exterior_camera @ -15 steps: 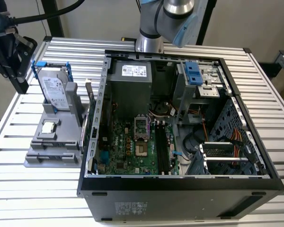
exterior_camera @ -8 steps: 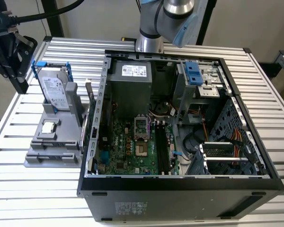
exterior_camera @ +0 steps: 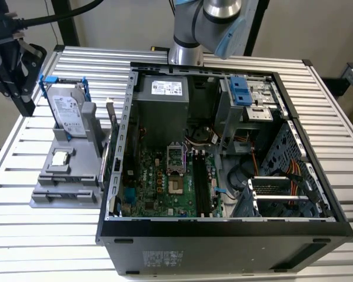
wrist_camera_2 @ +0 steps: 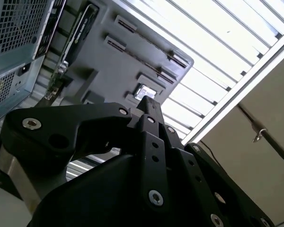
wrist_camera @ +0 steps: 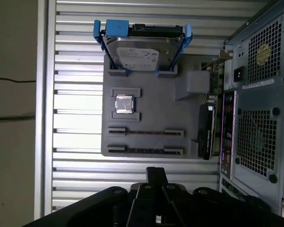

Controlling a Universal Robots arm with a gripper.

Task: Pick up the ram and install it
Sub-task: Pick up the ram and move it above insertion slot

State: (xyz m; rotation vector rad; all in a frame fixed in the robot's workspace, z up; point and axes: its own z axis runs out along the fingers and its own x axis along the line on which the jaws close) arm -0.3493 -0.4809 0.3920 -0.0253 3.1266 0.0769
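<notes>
**Jaws together and empty, ram in the gray holder's slots**

Jaws are pressed against each other with nothing between them. In both wrist views the gripper [wrist_camera: 156, 172] ends in one narrow black tip.

In the first wrist view that tip shows over the slatted table [wrist_camera: 75, 179]. It is just off the end of the gray holder [wrist_camera: 151, 113] where two long narrow slots [wrist_camera: 146, 133] each hold a thin ram stick. The gripper touches neither the holder nor anything on it.

An expansion card stands on its long edge along the side of the holder that faces the computer case [wrist_camera: 260, 118], well apart from the gripper. It is a dark strip with green board showing at one end. In the exterior view it is a thin upright sliver [exterior_camera: 112, 126] between the holder and the case wall.

A hard drive [wrist_camera: 139, 54] in a blue bracket leans at the end of the holder opposite the slots. A small square silver chip [wrist_camera: 124, 104] sits in a recess near the holder's middle, between the hard drive and the slots.

The case lies open just beside the holder, toward the exterior view's right, with its green board exposed.
</notes>
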